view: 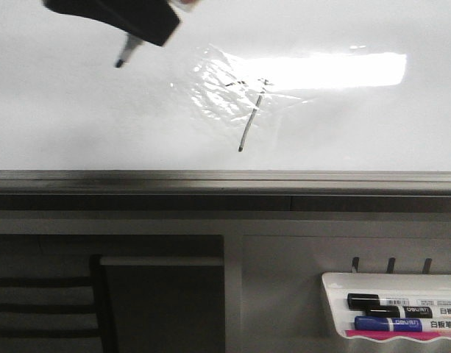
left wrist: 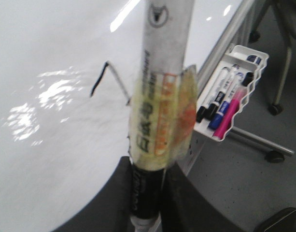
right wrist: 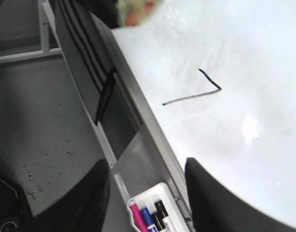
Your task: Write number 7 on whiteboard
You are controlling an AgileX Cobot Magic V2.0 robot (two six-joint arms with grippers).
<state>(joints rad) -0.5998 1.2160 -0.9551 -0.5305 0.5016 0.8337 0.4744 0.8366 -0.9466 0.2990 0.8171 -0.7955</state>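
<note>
The whiteboard fills the upper front view, with a bright wrinkled reflection and a grey bottom rail. The number 7 is drawn on it as a short top stroke and a long slanted stroke; it also shows in the left wrist view and the right wrist view. My left gripper is shut on a taped white marker. In the front view the left gripper is at the top left and the marker tip is off to the left of the 7. My right gripper is open and empty.
A white marker tray with black, blue and pink markers hangs below the rail at the right; it also shows in the left wrist view and the right wrist view. A dark chair back stands at the lower left.
</note>
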